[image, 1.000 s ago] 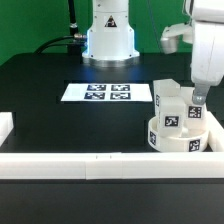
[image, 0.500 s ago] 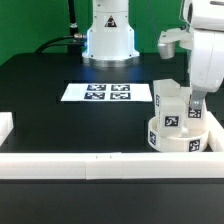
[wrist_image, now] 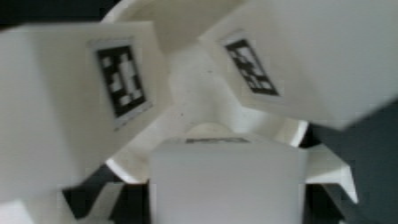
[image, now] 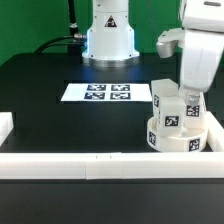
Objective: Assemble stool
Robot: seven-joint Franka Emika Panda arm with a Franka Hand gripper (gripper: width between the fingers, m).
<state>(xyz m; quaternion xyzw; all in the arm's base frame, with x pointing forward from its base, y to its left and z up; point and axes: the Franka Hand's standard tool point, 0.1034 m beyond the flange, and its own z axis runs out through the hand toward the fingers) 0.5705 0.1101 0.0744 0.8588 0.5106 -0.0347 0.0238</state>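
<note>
The stool's round white seat (image: 175,140) lies at the exterior view's right, against the front rail. Blocky white legs with black-and-white tags stand upright on it: one (image: 167,105) is free, another (image: 194,113) is partly hidden behind my gripper (image: 190,102). In the wrist view two tagged legs (wrist_image: 98,90) (wrist_image: 285,60) rise from the seat (wrist_image: 178,135), and a third plain-faced leg (wrist_image: 222,185) fills the gap in my gripper (wrist_image: 222,205). The dark fingers (wrist_image: 111,195) press its sides, so the gripper is shut on that leg.
The marker board (image: 107,92) lies flat in the middle of the black table. A long white rail (image: 100,163) runs along the front edge, with a short piece (image: 5,127) at the exterior view's left. The arm's base (image: 108,35) stands at the back.
The gripper has shifted toward the exterior view's left over the seat, and its fingers have come together from wide open onto a leg. Seat and legs have shifted slightly to the left.
</note>
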